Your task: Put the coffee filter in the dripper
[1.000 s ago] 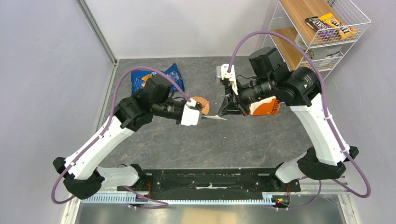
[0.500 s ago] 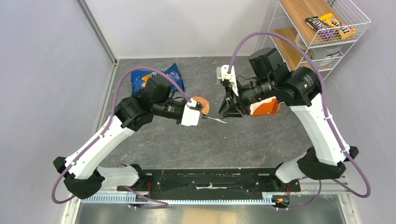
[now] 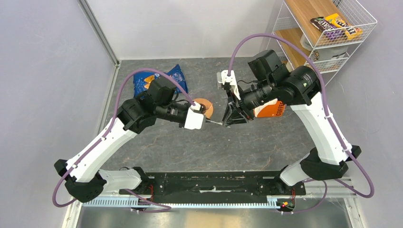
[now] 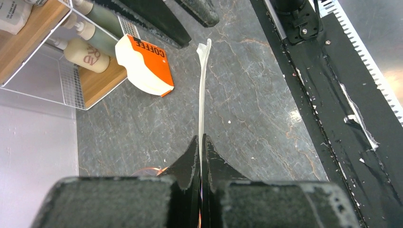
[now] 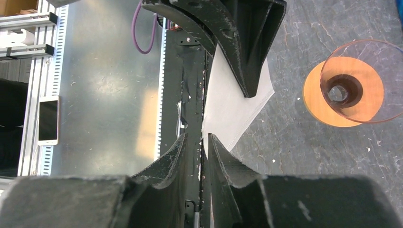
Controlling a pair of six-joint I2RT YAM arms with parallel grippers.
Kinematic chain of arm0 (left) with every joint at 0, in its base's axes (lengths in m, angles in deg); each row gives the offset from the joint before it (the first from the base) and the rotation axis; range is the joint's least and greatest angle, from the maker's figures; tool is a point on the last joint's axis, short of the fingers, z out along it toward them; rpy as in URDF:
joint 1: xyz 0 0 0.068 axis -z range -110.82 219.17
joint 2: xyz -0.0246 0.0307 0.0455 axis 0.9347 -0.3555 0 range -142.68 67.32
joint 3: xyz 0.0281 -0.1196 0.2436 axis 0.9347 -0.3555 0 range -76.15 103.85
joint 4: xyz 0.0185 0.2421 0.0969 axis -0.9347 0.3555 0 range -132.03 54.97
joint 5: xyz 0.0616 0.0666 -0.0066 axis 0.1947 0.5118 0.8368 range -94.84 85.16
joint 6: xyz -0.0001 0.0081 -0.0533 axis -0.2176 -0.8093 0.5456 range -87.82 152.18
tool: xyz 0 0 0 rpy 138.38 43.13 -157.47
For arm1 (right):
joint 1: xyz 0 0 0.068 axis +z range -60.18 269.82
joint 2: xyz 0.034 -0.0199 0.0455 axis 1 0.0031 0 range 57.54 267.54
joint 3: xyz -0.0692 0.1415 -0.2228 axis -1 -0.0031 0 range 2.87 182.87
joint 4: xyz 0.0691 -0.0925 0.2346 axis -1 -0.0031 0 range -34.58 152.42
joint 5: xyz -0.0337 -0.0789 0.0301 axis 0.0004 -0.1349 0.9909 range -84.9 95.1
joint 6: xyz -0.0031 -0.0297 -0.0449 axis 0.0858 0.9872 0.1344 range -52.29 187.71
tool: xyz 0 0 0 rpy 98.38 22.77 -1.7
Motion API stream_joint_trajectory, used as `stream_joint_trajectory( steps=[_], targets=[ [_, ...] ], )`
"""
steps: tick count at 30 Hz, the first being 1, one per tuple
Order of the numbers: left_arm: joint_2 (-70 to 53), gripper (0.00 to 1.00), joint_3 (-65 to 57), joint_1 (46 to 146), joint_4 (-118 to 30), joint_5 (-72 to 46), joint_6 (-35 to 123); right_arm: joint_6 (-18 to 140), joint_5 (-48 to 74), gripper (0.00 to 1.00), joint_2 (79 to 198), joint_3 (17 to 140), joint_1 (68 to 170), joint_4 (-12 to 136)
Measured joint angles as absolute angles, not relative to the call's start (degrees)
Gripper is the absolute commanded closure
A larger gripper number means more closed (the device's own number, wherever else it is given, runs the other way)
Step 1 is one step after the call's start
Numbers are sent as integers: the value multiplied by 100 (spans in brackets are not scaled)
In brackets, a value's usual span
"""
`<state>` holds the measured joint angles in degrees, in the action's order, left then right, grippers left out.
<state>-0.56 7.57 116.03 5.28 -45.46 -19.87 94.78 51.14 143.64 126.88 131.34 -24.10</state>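
1. Two hands meet over the middle of the surface (image 4: 256, 95), and only one of them has a grip. My left hand (image 4: 200, 142) is pinched tight on the coffee filter (image 4: 203, 95), which stands edge-on from its fingertips as a thin, flat white sheet held in the air.
2. My right hand (image 5: 197, 140) faces it with its jaws narrowly apart. The filter's free end is just in front of them, and as far as I can see nothing is clamped there.
3. On the surface just beside my left hand sits the dripper (image 5: 316, 97), upright, with its dark centre bare. The filter is near it but not over it.
4. I judge the step in hand to be bringing my right hand to the filter. It is lifted and gripped, but not placed.
5. The next move calls for closing my right hand on the paper's free end. The sheet looks pressed flat, so it may need spreading before it is placed, perhaps with the right hand's help.
6. Thin paper will bend easily. My right hand should keep clear of the dripper's rim.
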Motion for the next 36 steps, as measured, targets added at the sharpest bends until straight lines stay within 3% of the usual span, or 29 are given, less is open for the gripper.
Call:
stream_joint_trajectory(
  steps=[5, 25, 30, 36],
  targets=[
    [-56, 98, 757, 11633, 567, -4546, -2042, 9445, 5114, 66, 14430, 12692, 13134, -2427],
    [-58, 98, 757, 11690, 569, -4541, -2070, 9386, 5160, 76, 14467, 12710, 13226, -2429],
    [-58, 98, 757, 11694, 569, -4541, -2070, 9388, 5153, 81, 14485, 12712, 13265, -2429],
    [-58, 98, 757, 11694, 567, -4541, -2072, 9388, 5153, 96, 14535, 12712, 13285, -2432]
  ],
)
